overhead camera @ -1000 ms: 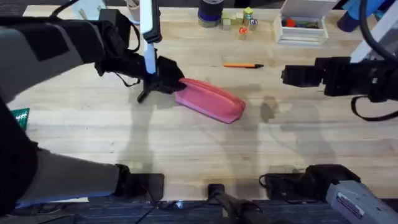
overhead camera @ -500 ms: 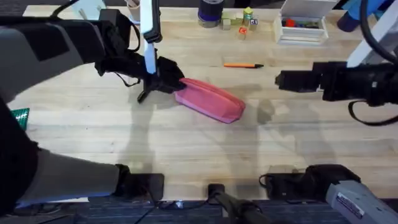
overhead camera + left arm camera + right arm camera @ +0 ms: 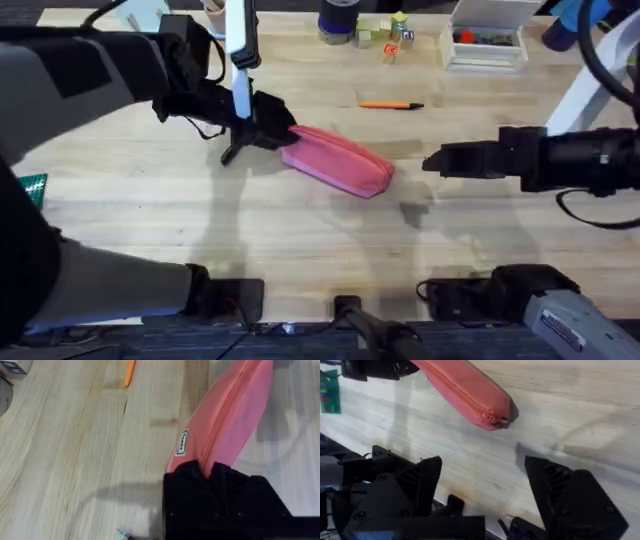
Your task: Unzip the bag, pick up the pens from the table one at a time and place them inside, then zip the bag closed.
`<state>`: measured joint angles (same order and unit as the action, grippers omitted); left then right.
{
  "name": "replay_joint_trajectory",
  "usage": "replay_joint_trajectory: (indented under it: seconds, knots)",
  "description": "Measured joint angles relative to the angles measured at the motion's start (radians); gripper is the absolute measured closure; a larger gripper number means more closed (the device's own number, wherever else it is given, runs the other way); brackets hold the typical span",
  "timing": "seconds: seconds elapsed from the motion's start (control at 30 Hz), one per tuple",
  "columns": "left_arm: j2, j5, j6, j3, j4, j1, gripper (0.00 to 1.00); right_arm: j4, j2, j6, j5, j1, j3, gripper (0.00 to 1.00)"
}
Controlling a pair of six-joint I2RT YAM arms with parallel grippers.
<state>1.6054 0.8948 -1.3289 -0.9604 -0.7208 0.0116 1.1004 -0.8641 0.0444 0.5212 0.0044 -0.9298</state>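
lying on the worktop [image 3: 150, 200] near the middle, the bag [image 3: 340, 162] is a pink, soft, long pouch, its zipper seam running along the top and a small white label on its side. its long axis runs slantwise, from the far left end down to the near right end, where the zipper end sits. the left gripper [image 3: 268, 128] is clenched on the bag's left end, fabric pinched between its black fingers [image 3: 187, 480]. beyond the bag, the orange pen [image 3: 390, 104] lies apart, black tip pointing right. to the right, the right gripper [image 3: 430, 163] hangs released, jaws spread wide, just beside the bag's right end, not touching.
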Motion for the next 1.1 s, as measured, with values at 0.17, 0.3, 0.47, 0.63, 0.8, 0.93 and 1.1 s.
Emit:
replay_joint_trajectory:
  seconds: [0.17,0.3,0.47,0.63,0.8,0.93,1.1]
  knots:
    - [0.000,0.000,0.000,0.000,0.000,0.000,0.958,0.000,0.000,0.001,0.007,0.000,0.000,0.006]
    - [0.000,0.000,0.000,0.000,0.000,0.000,0.958,-0.002,0.000,0.001,0.010,0.000,0.000,0.006]
    - [0.000,0.000,0.000,0.000,0.000,0.000,0.958,-0.003,0.000,0.011,0.011,0.000,0.000,0.006]
    - [0.000,0.000,0.000,0.000,0.000,0.000,0.958,-0.001,0.000,0.085,0.011,0.000,0.000,0.006]
    - [0.000,0.000,0.000,0.000,0.000,0.000,0.958,-0.003,0.000,0.185,0.015,0.000,0.007,0.007]
    - [0.000,0.000,0.000,0.000,0.000,0.000,0.958,-0.032,0.000,0.269,0.019,0.000,0.061,0.006]
    - [0.000,0.000,0.000,0.000,0.000,0.000,0.958,-0.109,0.014,0.411,0.019,0.000,0.143,0.006]
